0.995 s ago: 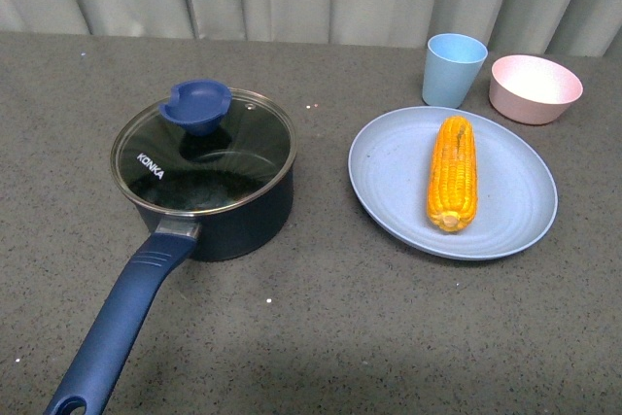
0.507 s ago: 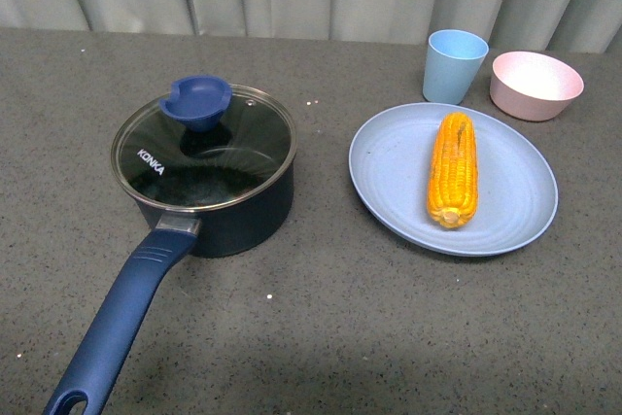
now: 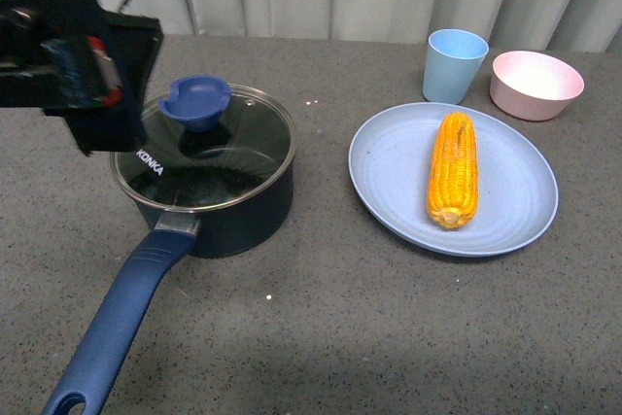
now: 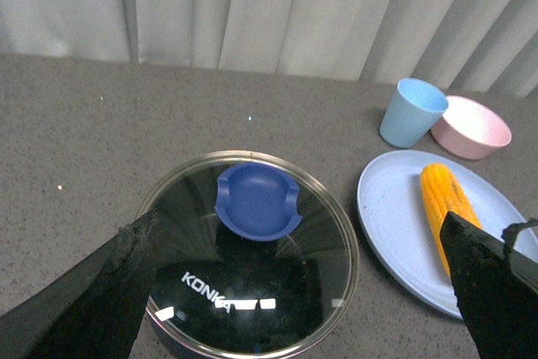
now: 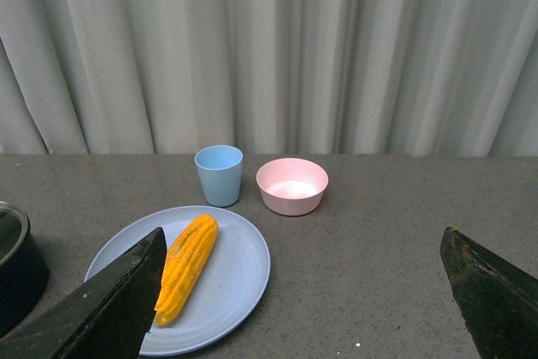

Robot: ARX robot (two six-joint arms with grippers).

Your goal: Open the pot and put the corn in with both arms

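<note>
The dark navy pot (image 3: 243, 216) stands left of centre with its glass KONKA lid (image 3: 228, 157) on, blue knob (image 3: 196, 102) up, and its long blue handle (image 3: 121, 323) pointing toward me. My left arm (image 3: 83, 55) hangs above the pot's far-left rim. In the left wrist view my left gripper (image 4: 300, 220) is open above the lid (image 4: 252, 300) and touches nothing. The corn (image 3: 453, 170) lies on the light blue plate (image 3: 515, 211). My right gripper (image 5: 303, 237) is open and empty in the air, with the corn (image 5: 187, 265) ahead of it to one side.
A light blue cup (image 3: 455, 65) and a pink bowl (image 3: 536, 85) stand behind the plate at the back right. A grey curtain closes off the far edge of the dark table (image 3: 330, 337). The pot's rim (image 5: 17, 266) shows at the edge of the right wrist view.
My left arm has come into the front view at the upper left, above the pot's far-left rim. The pot, lid, corn and plate have not moved.
</note>
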